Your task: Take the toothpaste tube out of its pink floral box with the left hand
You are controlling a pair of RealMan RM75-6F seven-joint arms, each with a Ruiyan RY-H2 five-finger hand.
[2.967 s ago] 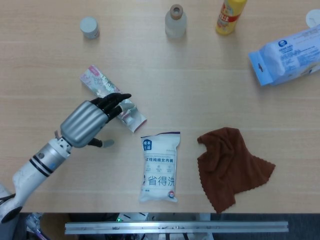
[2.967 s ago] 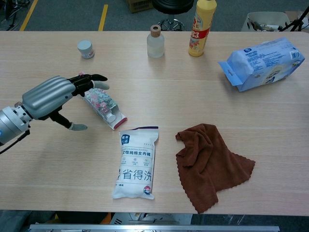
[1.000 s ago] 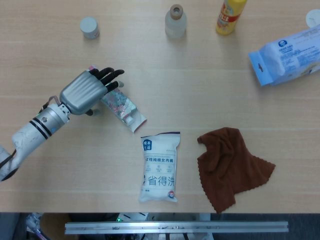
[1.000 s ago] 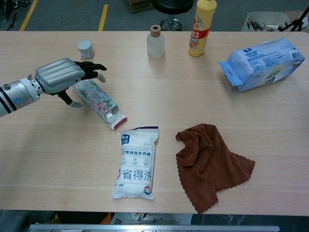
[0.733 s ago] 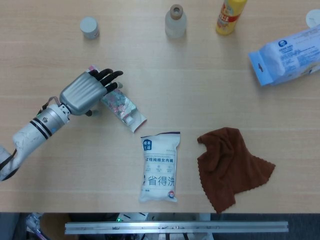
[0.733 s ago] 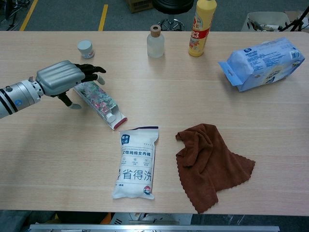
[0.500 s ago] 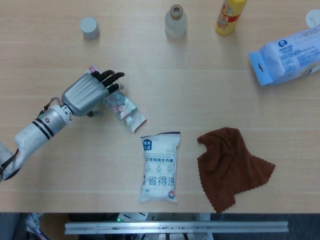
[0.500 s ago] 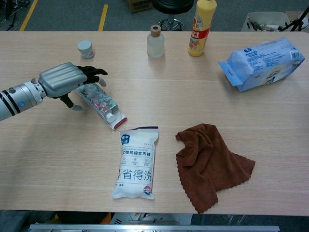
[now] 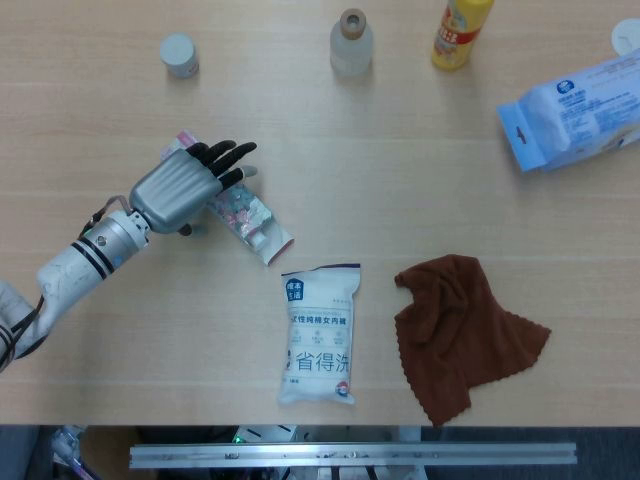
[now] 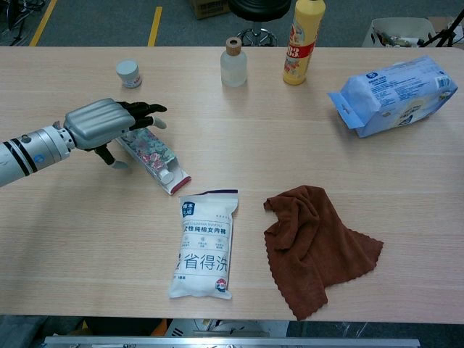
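Observation:
The pink floral box lies flat and slantwise on the table, its open end toward the near right. Inside that opening the white cap of the toothpaste tube shows; the rest of the tube is hidden in the box. My left hand is over the box's far left half, back upward, dark fingers stretched out and apart, the thumb down beside the box. It holds nothing. In the chest view the left hand covers the far end of the box. My right hand is out of both views.
A white and blue pouch lies just near of the box's open end, a brown cloth to its right. At the back stand a small white jar, a glass bottle and a yellow bottle. A blue wipes pack lies at the far right.
My left hand went from the box's middle up to its far end, then slid slightly right along it, fingers spreading. The box has stayed where it was.

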